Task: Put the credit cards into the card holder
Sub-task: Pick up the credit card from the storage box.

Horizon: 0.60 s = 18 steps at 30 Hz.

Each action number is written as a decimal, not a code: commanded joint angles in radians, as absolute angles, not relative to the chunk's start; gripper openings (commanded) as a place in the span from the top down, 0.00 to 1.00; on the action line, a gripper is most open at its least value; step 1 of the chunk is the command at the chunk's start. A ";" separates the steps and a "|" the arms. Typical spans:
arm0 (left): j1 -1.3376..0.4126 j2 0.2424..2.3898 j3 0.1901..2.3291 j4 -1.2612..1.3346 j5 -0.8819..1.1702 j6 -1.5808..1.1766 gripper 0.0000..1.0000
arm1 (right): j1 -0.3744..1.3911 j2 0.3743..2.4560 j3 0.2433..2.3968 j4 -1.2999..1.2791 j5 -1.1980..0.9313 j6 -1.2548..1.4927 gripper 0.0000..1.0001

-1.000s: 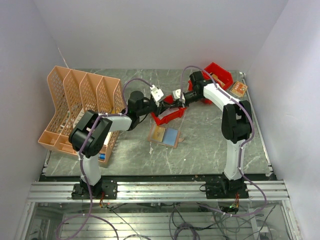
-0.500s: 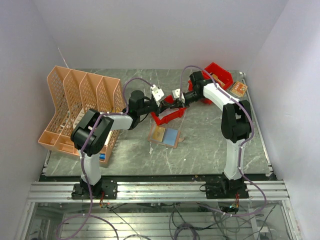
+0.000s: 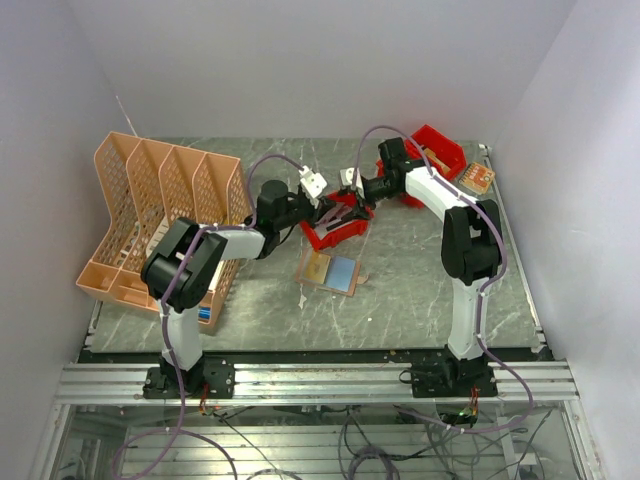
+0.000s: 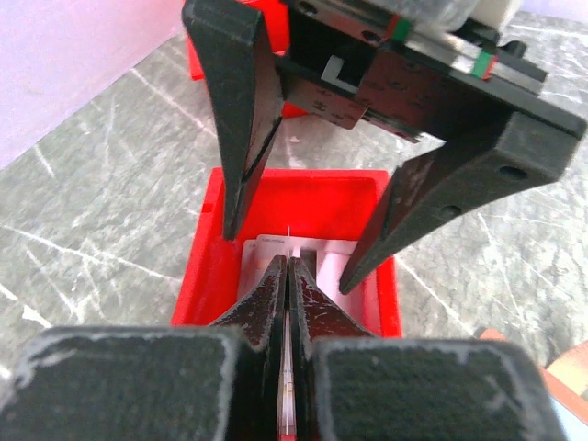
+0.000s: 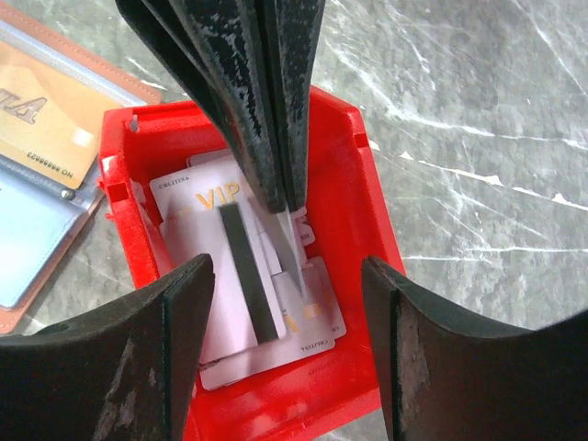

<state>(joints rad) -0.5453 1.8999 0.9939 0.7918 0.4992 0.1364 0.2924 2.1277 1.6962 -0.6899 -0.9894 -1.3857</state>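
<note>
My left gripper [image 4: 288, 263] is shut on a thin whitish credit card [image 4: 288, 372], seen edge-on between its pads, above the small red bin [image 4: 204, 276]. In the right wrist view that card [image 5: 294, 241] pokes out below the left fingers [image 5: 248, 101]. My right gripper [image 5: 287, 276] stands open around it, its pads apart from the card. Several whitish cards lie in the bin, one with a dark stripe [image 5: 246, 285]. The tan card holder [image 3: 304, 271] lies open on the table, with a gold card [image 3: 318, 266] and a light blue card [image 3: 343, 273] in it.
A peach mesh file rack [image 3: 160, 205] stands at the left. A second red bin [image 3: 443, 152] sits at the back right, with a small orange item [image 3: 477, 178] beside it. Both arms meet over the small red bin [image 3: 340, 234] near the table's middle.
The left gripper closed on the card, then the right gripper opened and let it go. Both grippers shifted slightly toward the back.
</note>
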 commanded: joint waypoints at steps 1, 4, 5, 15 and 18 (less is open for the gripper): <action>-0.530 1.851 0.980 0.851 0.403 0.095 0.93 | 0.281 2.103 1.703 -0.642 -0.998 -1.259 0.33; -0.515 1.804 0.963 0.843 0.354 0.013 0.93 | 0.268 2.069 1.738 -0.632 -1.031 -1.087 0.26; -0.507 1.786 0.962 0.830 0.342 -0.014 0.93 | 0.263 2.056 1.748 -0.634 -1.043 -1.047 0.24; -0.469 1.556 0.934 0.631 0.418 -0.621 0.93 | 0.203 1.775 1.551 -0.570 -1.194 -0.461 0.23; -0.470 1.528 0.857 0.691 0.497 -0.798 0.93 | 0.170 1.693 1.412 -0.525 -1.292 -0.351 0.23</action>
<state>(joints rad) -0.4690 1.5574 0.9398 0.6777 0.3908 -0.4953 0.2031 1.7611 1.5551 -0.5919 -1.1610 -0.6094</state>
